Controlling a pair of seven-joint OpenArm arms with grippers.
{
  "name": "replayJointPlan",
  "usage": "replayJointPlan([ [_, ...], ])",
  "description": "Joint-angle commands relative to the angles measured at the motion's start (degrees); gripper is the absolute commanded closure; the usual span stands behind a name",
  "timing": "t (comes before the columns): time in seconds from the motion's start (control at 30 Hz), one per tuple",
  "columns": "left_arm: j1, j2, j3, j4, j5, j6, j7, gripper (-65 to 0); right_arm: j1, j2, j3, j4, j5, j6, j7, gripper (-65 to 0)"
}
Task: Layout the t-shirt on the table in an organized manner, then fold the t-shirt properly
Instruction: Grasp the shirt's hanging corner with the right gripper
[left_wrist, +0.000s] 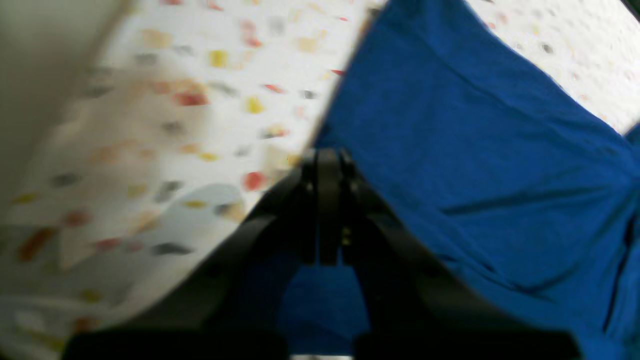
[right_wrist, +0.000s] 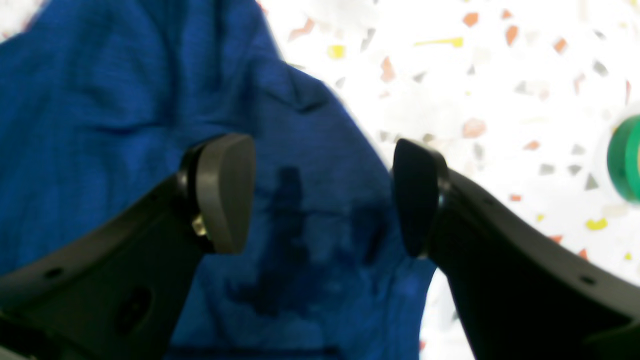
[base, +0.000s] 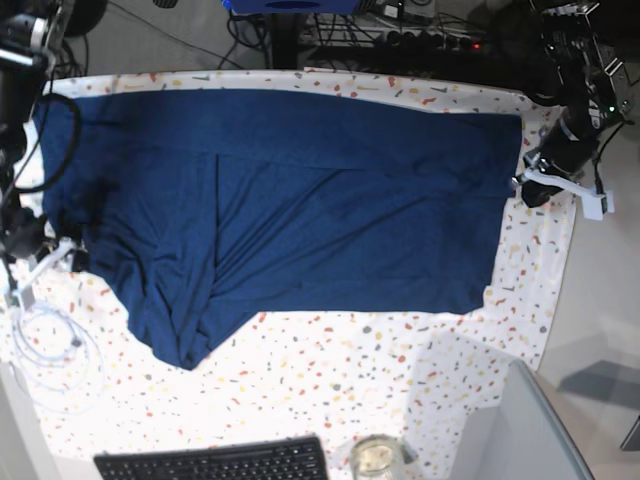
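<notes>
The dark navy t-shirt (base: 300, 200) lies spread across the speckled table (base: 400, 350), with one sleeve trailing toward the front left. In the left wrist view my left gripper (left_wrist: 327, 160) is shut, its tips hovering over the t-shirt (left_wrist: 475, 150) at its edge. In the base view that gripper (base: 528, 188) sits at the shirt's right edge. My right gripper (right_wrist: 320, 195) is open, its fingers (right_wrist: 225, 190) spread wide just above the t-shirt (right_wrist: 100, 125) near its border. In the base view it (base: 65, 255) is at the shirt's left side.
A black keyboard (base: 215, 462) and a glass jar (base: 375, 458) sit at the front edge. A coiled white cable (base: 45, 345) lies front left. A green round object (right_wrist: 627, 160) rests on the table right of my right gripper. A grey panel (base: 520, 430) stands at front right.
</notes>
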Motion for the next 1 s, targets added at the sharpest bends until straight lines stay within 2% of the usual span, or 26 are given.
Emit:
replayJointPlan([
  [0.0, -0.48, -0.71, 1.46, 1.07, -0.87, -0.42, -1.03, 0.0, 3.47, 1.47, 0.24, -2.44, 0.44, -0.11, 1.28, -40.5],
  [0.07, -1.18, -0.71, 3.83, 0.98, -0.87, -0.42, -1.12, 0.0, 7.34, 1.64, 0.07, -9.12, 0.18, -0.11, 3.75, -40.5],
  [0.2, -1.53, -0.36, 5.77, 1.07, -0.87, -0.42, -1.12, 0.0, 12.79, 2.96, -1.25, -22.31, 0.09, -0.11, 12.98, -40.5],
  [0.27, -1.36, -0.27, 5.77, 1.16, -0.87, -0.42, -1.12, 0.0, 14.37, 3.32, -3.36, -26.53, 0.09, -0.11, 14.56, -40.5],
  [0.37, -1.27, -0.36, 5.68, 0.89, -0.87, -0.42, -1.12, 0.0, 14.72, 4.02, -6.79, -27.15, 0.18, -0.11, 14.82, -40.5],
  [0.47, -1.36, -0.44, 5.68, 0.72, -0.87, -0.42, -1.12, 0.0, 14.72, 3.67, -9.69, -21.96, 0.35, -0.11, 14.73, -40.5],
  [0.6, -1.27, -0.36, 5.68, 0.72, -0.87, -0.42, -1.12, 0.0, 16.22, 1.91, -10.83, -16.42, 0.35, -0.11, 14.38, -41.3],
  [0.73, -0.92, -0.36, 5.42, 0.63, -0.87, -0.42, -1.12, 0.0, 20.79, -0.82, -11.18, -20.55, 0.09, -0.28, 12.10, -41.3],
  [0.97, 0.23, -0.62, 5.07, 0.63, -0.87, -0.42, -1.12, 0.0, 23.60, -4.51, -24.90, -21.61, 0.09, -0.72, 12.36, -40.7],
])
